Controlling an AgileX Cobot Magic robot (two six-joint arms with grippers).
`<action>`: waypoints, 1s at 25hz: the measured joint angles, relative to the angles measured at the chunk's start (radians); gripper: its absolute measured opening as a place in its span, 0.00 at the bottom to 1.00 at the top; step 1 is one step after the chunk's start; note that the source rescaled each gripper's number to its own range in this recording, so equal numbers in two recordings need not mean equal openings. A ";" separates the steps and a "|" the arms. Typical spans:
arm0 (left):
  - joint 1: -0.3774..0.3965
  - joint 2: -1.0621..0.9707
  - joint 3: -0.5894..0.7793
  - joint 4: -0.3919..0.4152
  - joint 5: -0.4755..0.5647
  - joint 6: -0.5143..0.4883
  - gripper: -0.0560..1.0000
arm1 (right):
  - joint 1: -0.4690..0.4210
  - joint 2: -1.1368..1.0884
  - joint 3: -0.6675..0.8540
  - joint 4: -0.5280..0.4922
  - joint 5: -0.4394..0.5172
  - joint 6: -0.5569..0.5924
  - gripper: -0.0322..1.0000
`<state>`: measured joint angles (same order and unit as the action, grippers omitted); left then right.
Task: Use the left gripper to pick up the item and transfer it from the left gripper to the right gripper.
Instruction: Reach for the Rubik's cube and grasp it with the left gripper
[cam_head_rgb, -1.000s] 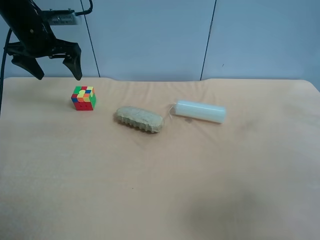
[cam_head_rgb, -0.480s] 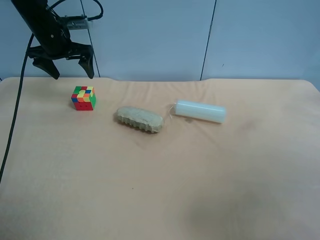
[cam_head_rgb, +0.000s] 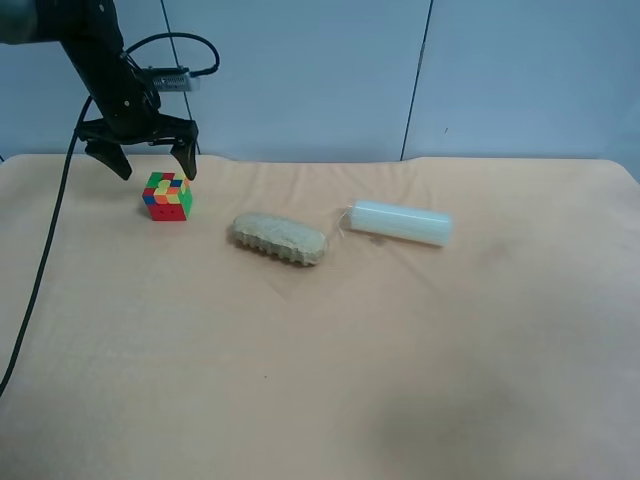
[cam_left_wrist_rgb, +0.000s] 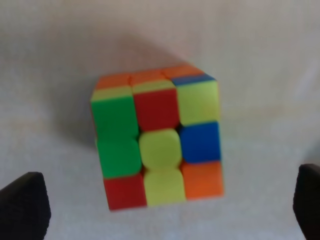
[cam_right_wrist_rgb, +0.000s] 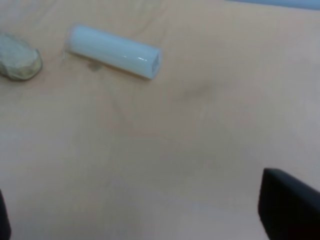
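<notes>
At the exterior high view's far left, your left gripper hangs spread over the item.
The cube sits on the table between the open jaws, clear of both. Rightward you see a tan lump, then a white cylinder. Your right gripper also stands spread, holding nothing.

Tan ridged lump: I saw it lying on the peach tabletop, slanted.
White cylinder: I found it on its side near the lump, not touching.
Wall: I saw pale blue panels behind.
</notes>
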<state>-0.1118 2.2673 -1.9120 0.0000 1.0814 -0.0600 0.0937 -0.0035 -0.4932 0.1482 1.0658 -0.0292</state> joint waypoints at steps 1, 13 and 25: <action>0.000 0.005 0.000 0.000 -0.005 -0.006 1.00 | 0.000 0.000 0.000 0.000 0.000 0.000 0.99; 0.000 0.083 0.000 0.019 -0.058 -0.029 1.00 | 0.000 0.000 0.000 0.000 0.000 0.000 0.99; 0.000 0.112 0.000 0.019 -0.078 -0.056 1.00 | 0.000 0.000 0.000 0.000 0.000 0.000 0.99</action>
<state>-0.1118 2.3791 -1.9120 0.0190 1.0033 -0.1163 0.0937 -0.0035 -0.4932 0.1482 1.0658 -0.0292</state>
